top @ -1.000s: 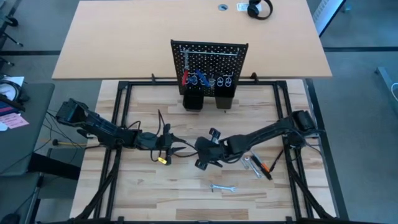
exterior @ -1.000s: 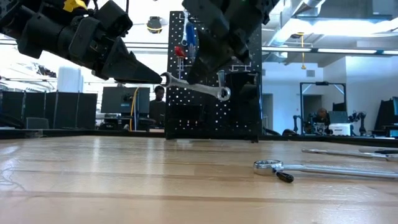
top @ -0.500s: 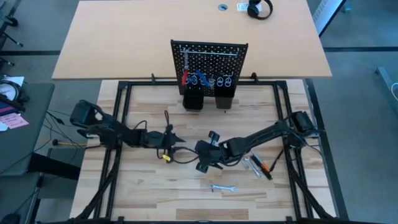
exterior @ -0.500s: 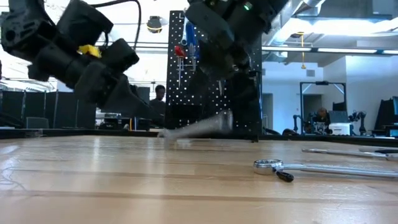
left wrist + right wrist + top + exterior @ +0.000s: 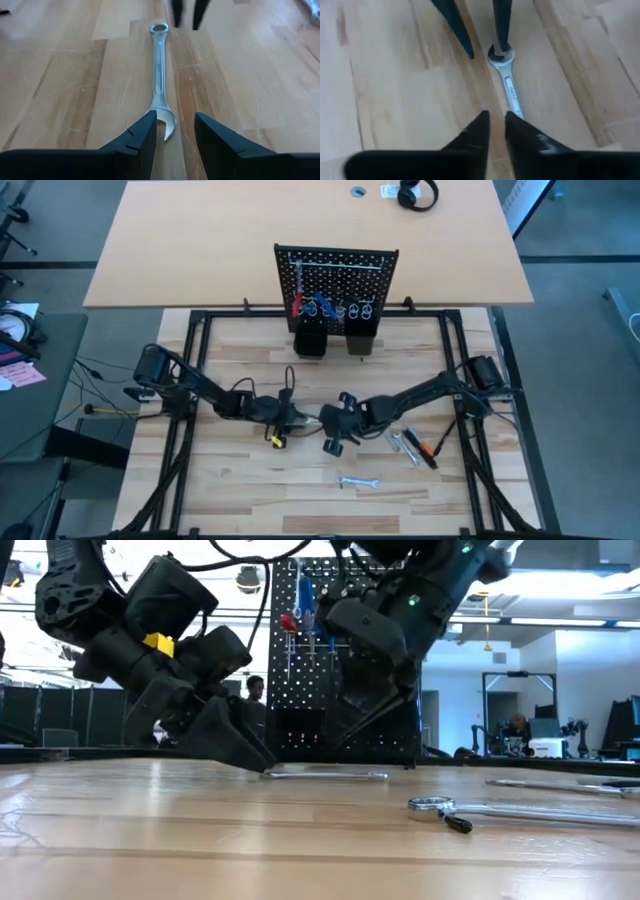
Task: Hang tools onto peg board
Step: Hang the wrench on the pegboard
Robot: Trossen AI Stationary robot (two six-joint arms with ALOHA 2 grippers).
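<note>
Wrench flat on table, frame centre. Left gripper part open, straddles open end, no grip. Right gripper narrow gap, empty. Risk: closing jaws push wrench aside.

Both claws crowd the wrench; bare table around them

High cam: straight down over counter. Low cam: counter-level, faces room. Wrist cams: close; both share wrench.
</note>
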